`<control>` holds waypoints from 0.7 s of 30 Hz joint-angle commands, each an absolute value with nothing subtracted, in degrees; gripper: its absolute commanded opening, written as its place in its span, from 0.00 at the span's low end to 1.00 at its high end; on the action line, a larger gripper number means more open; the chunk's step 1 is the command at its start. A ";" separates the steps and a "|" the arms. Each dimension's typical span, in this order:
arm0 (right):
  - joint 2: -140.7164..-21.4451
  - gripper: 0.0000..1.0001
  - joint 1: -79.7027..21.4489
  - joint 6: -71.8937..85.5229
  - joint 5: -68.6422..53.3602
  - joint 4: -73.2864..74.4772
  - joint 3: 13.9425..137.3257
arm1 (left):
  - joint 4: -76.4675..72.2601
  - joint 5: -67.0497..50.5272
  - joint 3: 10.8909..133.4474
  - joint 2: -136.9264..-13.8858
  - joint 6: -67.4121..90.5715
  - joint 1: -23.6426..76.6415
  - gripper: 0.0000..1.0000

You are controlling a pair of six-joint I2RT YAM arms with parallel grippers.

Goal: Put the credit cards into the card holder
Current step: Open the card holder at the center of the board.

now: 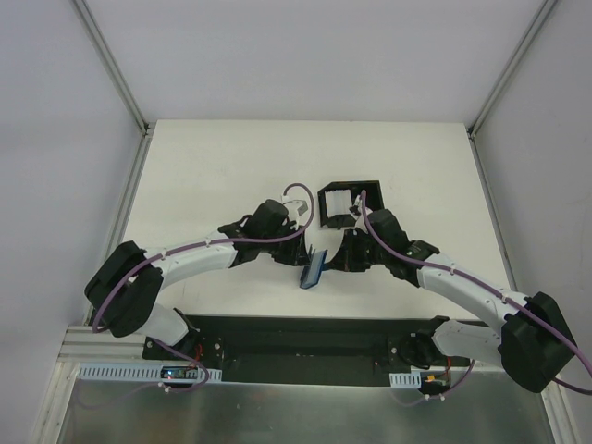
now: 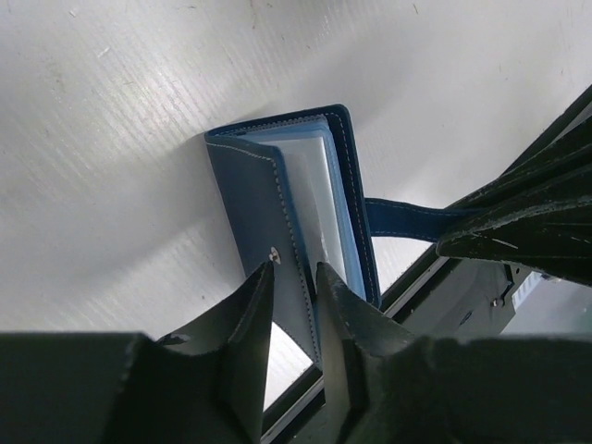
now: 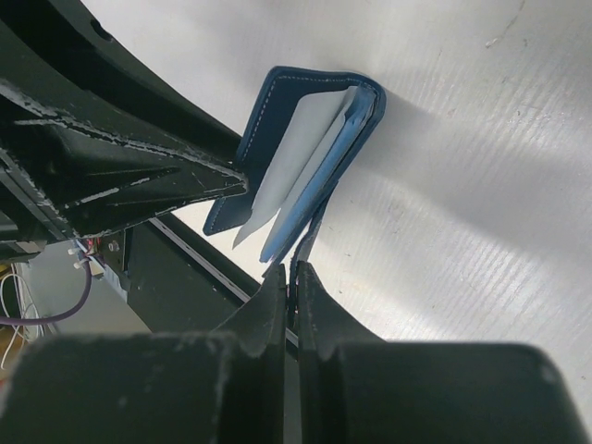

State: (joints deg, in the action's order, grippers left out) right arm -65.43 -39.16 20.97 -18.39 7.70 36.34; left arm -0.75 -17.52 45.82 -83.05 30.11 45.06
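Left gripper [image 2: 294, 272] pinches the front cover of the wallet [image 2: 242, 194], fingers close on either side of it. The right gripper [image 3: 290, 270] is pressed almost flat together on the wallet's strap [image 2: 400, 220]. Both meet over the near middle of the white surface [image 1: 213, 176]. Farther back, just beyond the right gripper, sits a black box [image 1: 351, 186] with something pale inside, perhaps cards, too small to tell. Between the grippers the wallet hangs partly open, spine toward the surface; whether it touches I cannot tell. A white card [image 3: 294, 157] is tucked between its covers, one corner showing past the cover. A small snap [image 2: 274, 252] sits beside the left fingertip.
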 commanded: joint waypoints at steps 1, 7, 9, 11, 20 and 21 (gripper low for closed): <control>-64.69 0.01 -39.46 21.18 -18.19 7.38 38.50 | -0.18 -17.76 47.90 -83.85 28.65 45.53 0.20; -64.78 0.01 -39.46 21.18 -18.11 7.38 38.58 | -0.18 -17.58 47.81 -83.41 28.13 45.62 0.12; -64.78 0.01 -39.38 21.27 -18.11 7.47 38.50 | 1.40 -17.40 47.73 -83.15 27.95 45.62 0.05; -64.86 0.01 -39.46 21.27 -17.93 7.47 38.50 | 1.84 -17.05 47.90 -83.06 27.51 45.62 0.00; -65.48 0.01 -39.46 21.44 -15.92 7.91 38.67 | 4.57 -12.31 47.11 -82.79 26.63 45.62 0.00; -66.00 0.02 -39.46 21.36 -14.78 9.13 38.76 | 4.92 -11.70 47.02 -82.53 26.63 45.62 0.00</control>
State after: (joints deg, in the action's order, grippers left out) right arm -65.43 -39.20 20.99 -17.89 7.70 36.34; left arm 0.97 -15.75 46.57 -83.57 28.32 45.06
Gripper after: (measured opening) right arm 0.035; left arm 0.008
